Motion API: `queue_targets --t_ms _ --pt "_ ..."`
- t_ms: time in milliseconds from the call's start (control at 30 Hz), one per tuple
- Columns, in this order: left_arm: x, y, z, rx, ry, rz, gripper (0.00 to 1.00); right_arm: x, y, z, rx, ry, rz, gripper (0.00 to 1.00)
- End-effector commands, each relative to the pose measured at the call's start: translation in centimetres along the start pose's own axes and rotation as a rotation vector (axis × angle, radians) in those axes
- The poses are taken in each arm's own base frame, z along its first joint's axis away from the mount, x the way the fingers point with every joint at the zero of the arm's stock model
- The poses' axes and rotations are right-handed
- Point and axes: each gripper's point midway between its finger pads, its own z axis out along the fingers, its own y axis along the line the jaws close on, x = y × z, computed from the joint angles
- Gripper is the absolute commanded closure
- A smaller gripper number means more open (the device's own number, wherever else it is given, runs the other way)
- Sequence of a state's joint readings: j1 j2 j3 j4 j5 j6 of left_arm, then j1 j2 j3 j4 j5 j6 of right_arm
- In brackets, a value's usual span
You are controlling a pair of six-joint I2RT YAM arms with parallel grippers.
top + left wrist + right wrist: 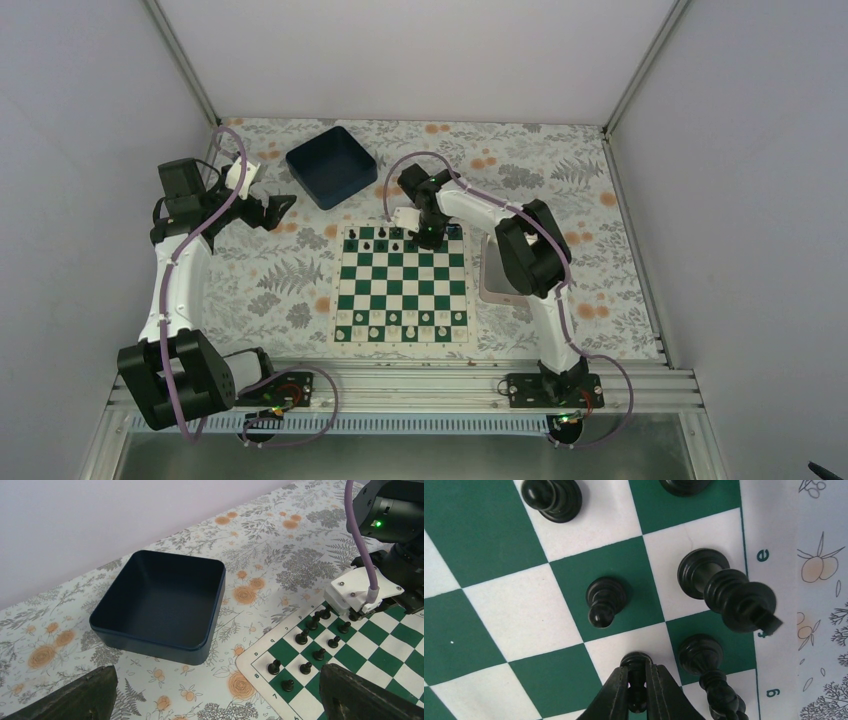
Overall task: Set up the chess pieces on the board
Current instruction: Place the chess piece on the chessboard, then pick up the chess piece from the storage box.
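A green-and-white board (402, 283) is lying in the middle of a floral surface (270, 285). Black chess pieces (385, 236) are standing along its two far rows, and white pieces (400, 325) are lining the near rows. The right arm (520, 250) is reaching over the board's far edge. The right jaws are pinching almost closed around a black pawn (636, 661) at a white square, near a tall black king (734, 600) and a second pawn (604, 600). The left arm (185, 270) is hovering off the board to the left. The left jaws are spread wide, gripping nothing, and facing a dark blue bin (331, 165).
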State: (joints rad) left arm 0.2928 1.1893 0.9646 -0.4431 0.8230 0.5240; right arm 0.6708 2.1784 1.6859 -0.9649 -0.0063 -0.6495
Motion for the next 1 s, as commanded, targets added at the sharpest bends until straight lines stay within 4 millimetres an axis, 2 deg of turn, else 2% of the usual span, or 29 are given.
queue_targets --t_ms 0,100,200,300,400,500,633,733,833,967 --pt "-0.7 0.2 -0.2 0.002 -0.022 0.034 0.0 0.5 -0.3 1.2 -0.004 0.028 0.009 0.89" --pt "-0.8 0.2 -0.2 0.002 -0.022 0.034 0.0 -0.1 -0.6 -0.2 0.006 -0.007 0.013 0.81" --pt "-0.8 0.2 -0.2 -0.002 -0.022 0.036 0.0 -0.4 -1.6 -3.5 0.053 -0.054 0.033 0.75" --pt "-0.9 0.2 -0.3 -0.006 -0.022 0.036 0.0 0.7 -2.9 -7.4 0.105 -0.085 0.074 0.67" --pt "-0.9 0.2 -0.4 -0.007 -0.024 0.038 0.0 3.4 -3.8 -12.3 0.163 -0.124 0.134 0.63" --pt "-1.0 0.1 -0.4 -0.004 -0.027 0.038 0.0 8.5 -4.2 -14.6 0.199 -0.112 0.212 0.58" --pt "-1.2 0.0 -0.4 0.001 -0.032 0.039 0.0 17.3 -4.1 -14.6 0.209 -0.058 0.359 0.55" --pt "-1.2 0.1 -0.4 -0.004 -0.032 0.039 0.0 22.5 -3.2 -13.6 0.213 -0.016 0.443 0.54" --pt "-1.3 0.0 -0.5 -0.002 -0.036 0.04 0.0 25.2 -1.8 -11.7 0.196 0.017 0.472 0.53" --pt "-1.4 -0.1 -0.6 0.004 -0.039 0.041 0.0 27.4 -1.3 -9.0 0.191 0.074 0.515 0.53"
